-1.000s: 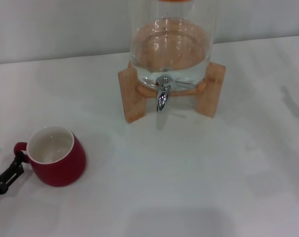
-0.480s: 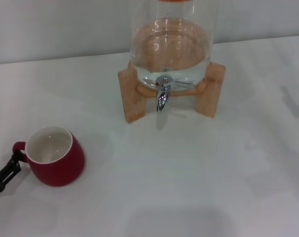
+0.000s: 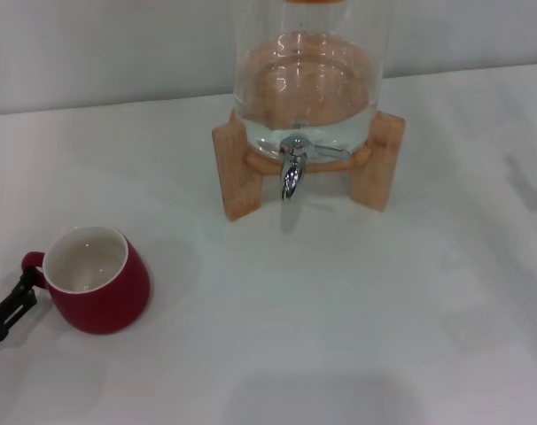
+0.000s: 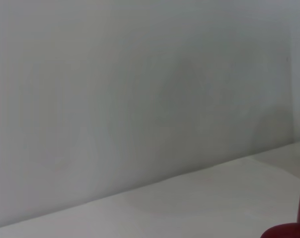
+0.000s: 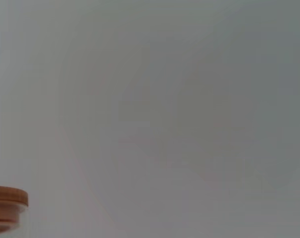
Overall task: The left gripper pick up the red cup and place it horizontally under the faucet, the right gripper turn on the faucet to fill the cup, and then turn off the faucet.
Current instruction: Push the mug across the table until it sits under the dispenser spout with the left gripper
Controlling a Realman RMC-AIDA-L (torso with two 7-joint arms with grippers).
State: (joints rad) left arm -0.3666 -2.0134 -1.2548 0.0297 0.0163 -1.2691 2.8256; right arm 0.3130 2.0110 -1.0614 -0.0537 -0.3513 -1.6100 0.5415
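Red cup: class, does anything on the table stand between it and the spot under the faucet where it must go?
Nothing visible does. The red cup sits at the table's near left with the left claw at its handle; only bare white table lies between it and the faucet.

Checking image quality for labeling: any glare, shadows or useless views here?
Head view: glare and reflections on the glass dispenser and chrome faucet; soft shadow beside the red cup. Left wrist view: mostly blank wall. Right wrist view: nearly featureless.
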